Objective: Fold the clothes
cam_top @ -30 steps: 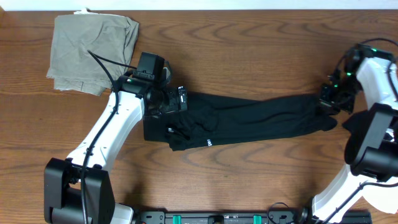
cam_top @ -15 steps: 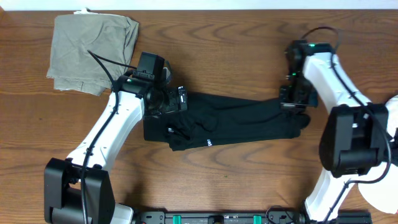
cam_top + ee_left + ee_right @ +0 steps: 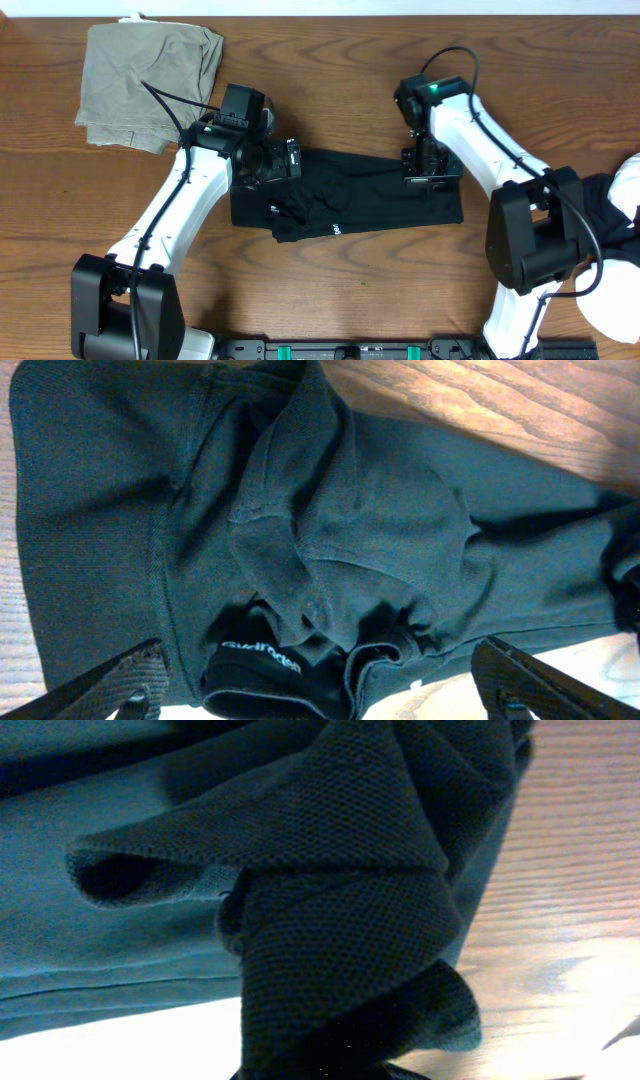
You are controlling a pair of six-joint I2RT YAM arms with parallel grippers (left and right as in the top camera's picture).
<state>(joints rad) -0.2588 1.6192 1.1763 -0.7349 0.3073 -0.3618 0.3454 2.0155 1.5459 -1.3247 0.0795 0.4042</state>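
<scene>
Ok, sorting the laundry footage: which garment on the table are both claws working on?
The long black garment mid-table; the left claw and right claw sit at its two ends. The khaki garment lies apart in the far left corner.

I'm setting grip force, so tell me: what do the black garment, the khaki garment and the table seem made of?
Black garment: matte knit, probably pique-type cotton or a blend; fine dotted texture close up. Khaki garment: thin matte cloth, softly creased; weave unreadable. Table: wood or wood-look laminate, visible grain, slight sheen.
</scene>
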